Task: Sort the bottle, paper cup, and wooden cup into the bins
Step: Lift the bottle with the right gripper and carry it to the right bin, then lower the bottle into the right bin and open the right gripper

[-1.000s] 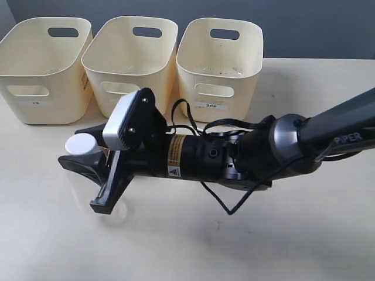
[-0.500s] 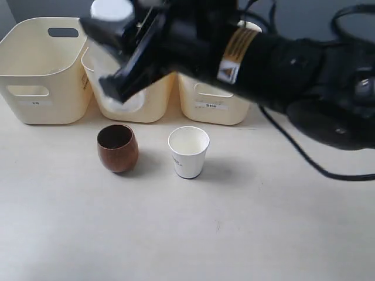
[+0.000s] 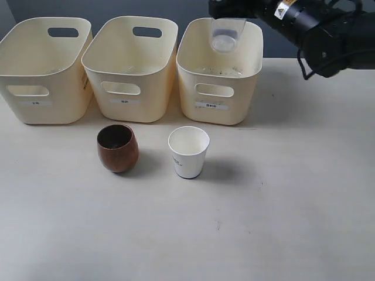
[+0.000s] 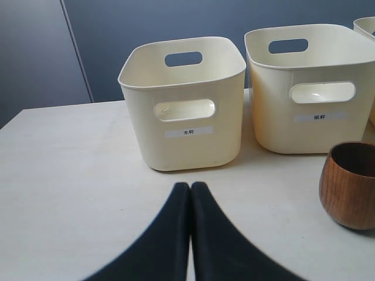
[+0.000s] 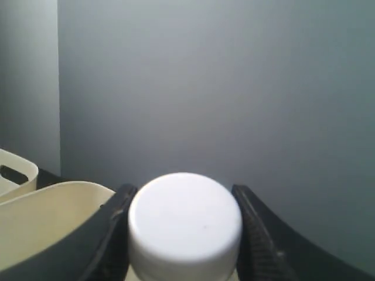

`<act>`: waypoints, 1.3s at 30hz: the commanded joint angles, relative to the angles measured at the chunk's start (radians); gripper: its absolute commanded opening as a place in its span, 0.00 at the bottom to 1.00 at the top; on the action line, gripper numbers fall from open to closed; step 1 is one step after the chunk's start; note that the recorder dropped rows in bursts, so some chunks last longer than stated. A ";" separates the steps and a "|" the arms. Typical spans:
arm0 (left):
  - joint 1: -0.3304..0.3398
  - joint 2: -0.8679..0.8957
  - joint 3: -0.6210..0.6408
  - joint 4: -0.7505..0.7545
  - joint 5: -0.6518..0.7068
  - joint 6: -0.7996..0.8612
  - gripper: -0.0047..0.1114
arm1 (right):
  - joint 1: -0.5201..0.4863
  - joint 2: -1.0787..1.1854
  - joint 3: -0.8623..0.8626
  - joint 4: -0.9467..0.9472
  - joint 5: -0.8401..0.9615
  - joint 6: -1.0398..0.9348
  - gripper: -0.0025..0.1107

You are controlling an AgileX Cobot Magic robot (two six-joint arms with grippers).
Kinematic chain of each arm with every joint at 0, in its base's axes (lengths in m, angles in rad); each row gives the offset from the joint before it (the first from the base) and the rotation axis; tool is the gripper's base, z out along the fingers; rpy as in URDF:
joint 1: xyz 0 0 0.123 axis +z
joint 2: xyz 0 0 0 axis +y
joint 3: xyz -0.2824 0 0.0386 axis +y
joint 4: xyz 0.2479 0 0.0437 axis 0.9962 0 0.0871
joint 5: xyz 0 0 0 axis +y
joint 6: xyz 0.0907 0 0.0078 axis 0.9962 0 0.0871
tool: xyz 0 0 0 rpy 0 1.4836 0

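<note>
The clear bottle [image 3: 225, 35] hangs over the right bin [image 3: 218, 88], with my right gripper [image 3: 227, 13] shut on its top. In the right wrist view its white cap [image 5: 184, 228] sits tight between the two black fingers [image 5: 117, 222], above a cream bin rim [image 5: 53, 202]. The wooden cup [image 3: 118, 147] and the paper cup [image 3: 188, 151] stand upright side by side on the table in front of the bins. My left gripper [image 4: 190, 188] is shut and holds nothing. It hovers well above the table in front of the left bin [image 4: 184, 117], with the wooden cup [image 4: 350, 184] off to one side.
The three cream bins stand in a row at the back: left bin [image 3: 44, 76], middle bin [image 3: 129, 73] and the right one. The right arm [image 3: 316, 29] reaches in from the upper right. A dark wall is behind the bins.
The right arm has lifted the bottle from beside the cups and carried it up and to the right, over the right bin. Both cups are now uncovered and have not moved.
</note>
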 commanded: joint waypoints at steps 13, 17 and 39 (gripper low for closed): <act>-0.003 0.003 -0.001 0.002 -0.014 -0.003 0.04 | -0.007 0.301 -0.170 0.174 0.025 0.000 0.01; -0.003 0.003 -0.001 0.002 -0.014 -0.003 0.04 | -0.007 0.325 -0.170 0.202 0.075 0.000 0.01; -0.003 0.003 -0.001 0.002 -0.014 -0.003 0.04 | -0.007 0.366 -0.170 0.160 0.136 -0.002 0.58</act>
